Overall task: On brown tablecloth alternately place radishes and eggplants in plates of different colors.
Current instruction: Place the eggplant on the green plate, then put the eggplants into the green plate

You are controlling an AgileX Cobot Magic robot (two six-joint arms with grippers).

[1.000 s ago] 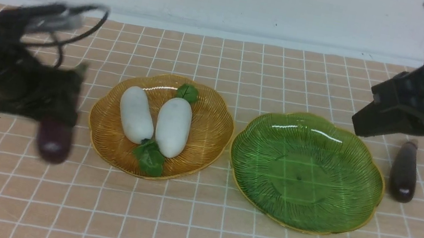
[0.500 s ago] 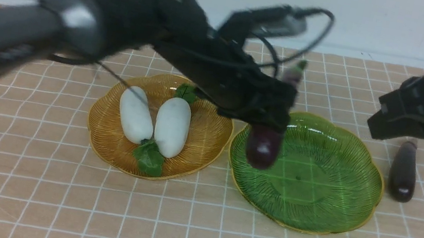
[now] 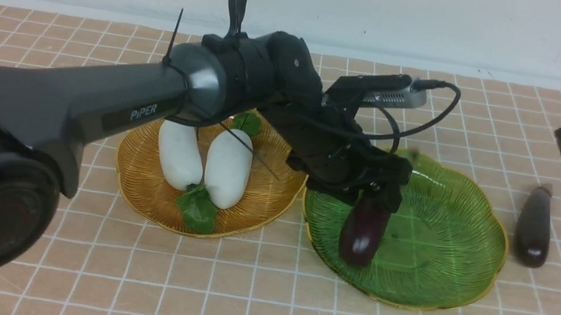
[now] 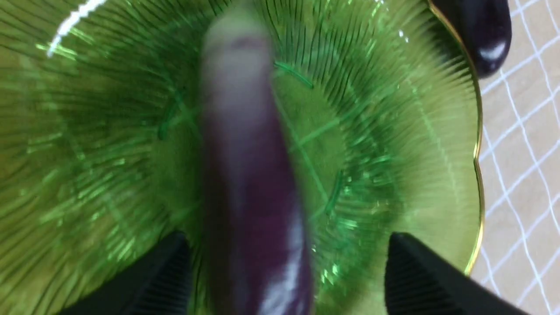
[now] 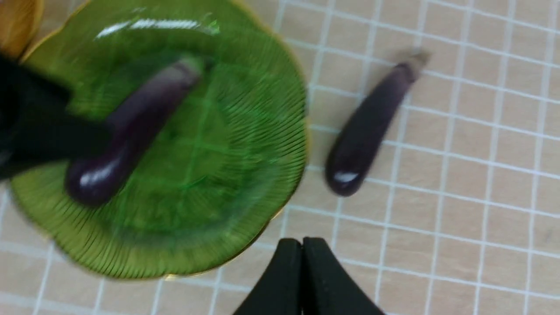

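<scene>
- Front view: I am seeing the left gripper hanging over the translucent green ribbed plate, with a glossy dark purple toy eggplant resting in that plate's near-left part. Two smooth white toy radishes are lying side by side in the amber-yellow ribbed plate. A second purple eggplant is lying on the tan grid-lined tablecloth, just right of the green plate.
- Left wrist view: I am reading the fingers as spread wide and gripping nothing. The eggplant is lying between them.
- Right wrist view: the right gripper is showing its jaws pressed together, empty, above the cloth.
</scene>
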